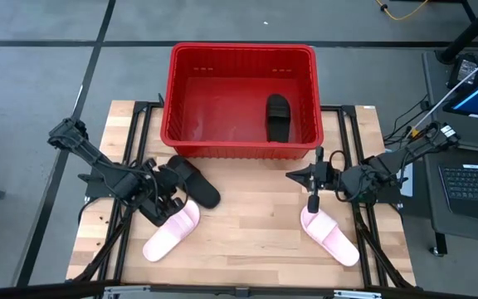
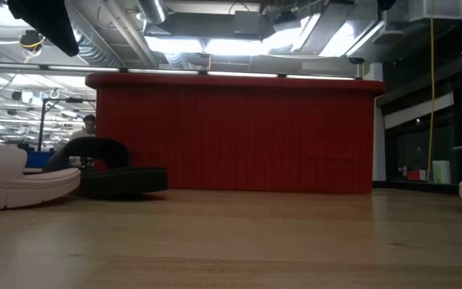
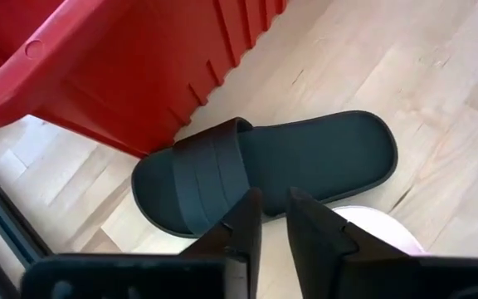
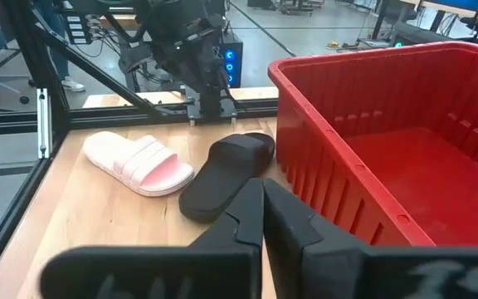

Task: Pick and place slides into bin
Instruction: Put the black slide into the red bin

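left gripper hangs well above the wooden slat tabletop by the near left corner of the big red ribbed plastic crate, fingers a small crack apart with nothing between them, well above the edge of a black wide-strap slide sandal. that sandal lies flat just beside the crate's front wall, long axis diagonal, one end toward the crate, the other out toward the table's middle. touching it on the near side is a pale pink slide sandal, also diagonal, running toward the near left corner; the two crowd each other under the gripper.

right gripper sits on the other side with fingers pinched together and empty, over the top end of a second pale pink slide, which angles toward the near right corner. another black slide is already in the crate by the right wall, long axis running front to back. black metal frame rails run along both table sides.
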